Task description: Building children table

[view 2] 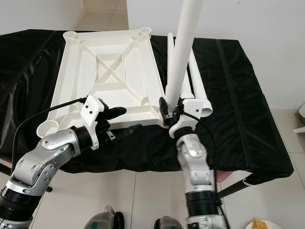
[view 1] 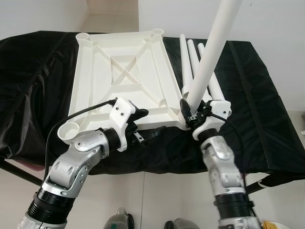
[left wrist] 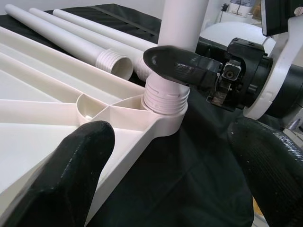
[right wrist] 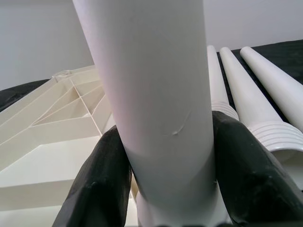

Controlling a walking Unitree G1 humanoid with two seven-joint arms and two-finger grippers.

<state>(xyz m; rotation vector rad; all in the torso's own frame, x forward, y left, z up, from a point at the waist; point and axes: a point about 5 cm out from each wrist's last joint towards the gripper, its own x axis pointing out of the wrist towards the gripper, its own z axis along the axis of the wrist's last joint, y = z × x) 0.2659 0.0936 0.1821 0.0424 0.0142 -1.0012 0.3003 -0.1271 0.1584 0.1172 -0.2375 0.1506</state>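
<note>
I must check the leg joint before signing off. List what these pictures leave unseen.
- Leg: its upper end is cut off by the top edge in both eye views.
- Thread: how deep it sits in the socket is hidden inside the socket, left wrist view.
- Right gripper: its finger bases run off the bottom edge, right wrist view.
- Tabletop: its upper face lies against the cloth.

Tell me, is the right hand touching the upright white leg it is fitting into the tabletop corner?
Touching. In the right wrist view, both black fingers press against the sides of the white leg, with no gap. The right hand grips it near the tabletop corner.
</note>
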